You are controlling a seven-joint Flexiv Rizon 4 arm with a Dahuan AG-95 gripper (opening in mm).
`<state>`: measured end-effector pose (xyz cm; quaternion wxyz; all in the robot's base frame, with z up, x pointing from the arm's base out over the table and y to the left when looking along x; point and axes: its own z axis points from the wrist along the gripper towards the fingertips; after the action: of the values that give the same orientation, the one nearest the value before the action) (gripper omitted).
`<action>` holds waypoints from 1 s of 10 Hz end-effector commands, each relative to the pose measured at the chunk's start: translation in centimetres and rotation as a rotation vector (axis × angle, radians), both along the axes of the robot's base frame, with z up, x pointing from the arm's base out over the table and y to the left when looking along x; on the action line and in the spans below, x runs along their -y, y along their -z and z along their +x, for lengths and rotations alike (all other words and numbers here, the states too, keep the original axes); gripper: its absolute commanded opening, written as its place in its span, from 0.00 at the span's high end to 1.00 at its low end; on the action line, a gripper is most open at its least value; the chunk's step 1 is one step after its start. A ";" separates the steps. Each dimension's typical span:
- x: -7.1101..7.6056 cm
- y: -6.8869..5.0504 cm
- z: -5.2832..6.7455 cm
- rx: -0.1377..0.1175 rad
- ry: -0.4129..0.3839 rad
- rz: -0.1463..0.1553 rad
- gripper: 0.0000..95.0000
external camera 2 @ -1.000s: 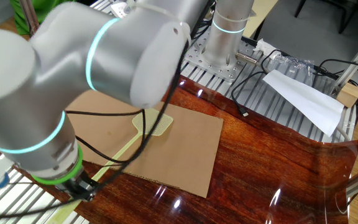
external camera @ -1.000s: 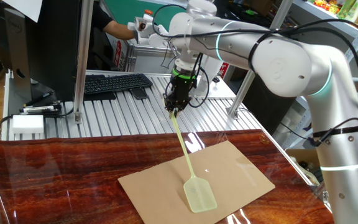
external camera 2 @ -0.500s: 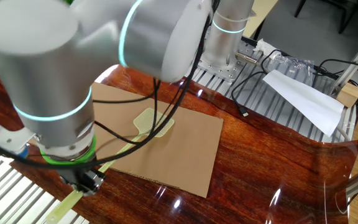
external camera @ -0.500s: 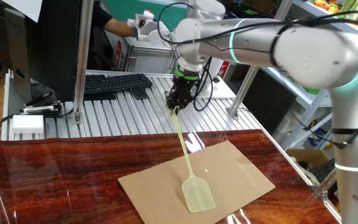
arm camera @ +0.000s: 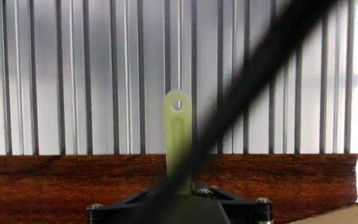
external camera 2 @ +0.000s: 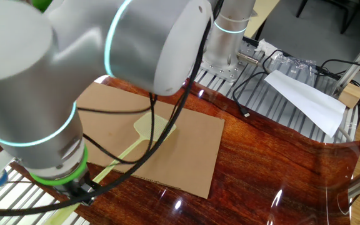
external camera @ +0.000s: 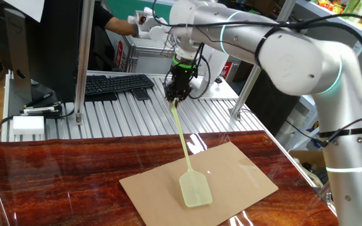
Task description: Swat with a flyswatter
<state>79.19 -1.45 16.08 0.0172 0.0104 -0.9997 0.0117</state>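
1. The gripper (external camera: 176, 95) is clamped on the top end of the flyswatter (external camera: 188, 168) handle. The handle runs straight out of the fingers, so I judge the jaws closed on it.
2. In the hand view the handle tip with its hang hole (arm camera: 177, 106) pokes out past the gripper toward 12 o'clock, over the ribbed metal table (arm camera: 55, 74).
3. In one fixed view the handle slopes down from the gripper toward 5 o'clock, and the mesh head (external camera: 195, 189) sits on or just above the cardboard sheet (external camera: 244, 169); contact is unclear.
4. In the other fixed view the head (external camera 2: 154, 127) lies over the upper middle of the cardboard (external camera 2: 192, 156), with black cables crossing the handle but most of it in view.
5. Progress: grasp done, swatter aimed at the board, head low. This looks like the upward part of a swat stroke.
6. Left: finish the lift and swat again if more hits are wanted; no fly or other target is visible on the board.
7. A keyboard (external camera: 112, 83) sits at 10 o'clock from the gripper, well apart.
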 end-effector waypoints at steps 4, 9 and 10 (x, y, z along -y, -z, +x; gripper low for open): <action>0.1 0.1 -0.3 0.025 0.001 -0.009 1.00; 0.1 -0.4 -0.2 0.020 0.003 -0.008 1.00; 0.0 -0.8 -0.2 0.011 0.003 -0.009 1.00</action>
<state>78.84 -1.50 16.96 0.0087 0.0083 -0.9998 0.0174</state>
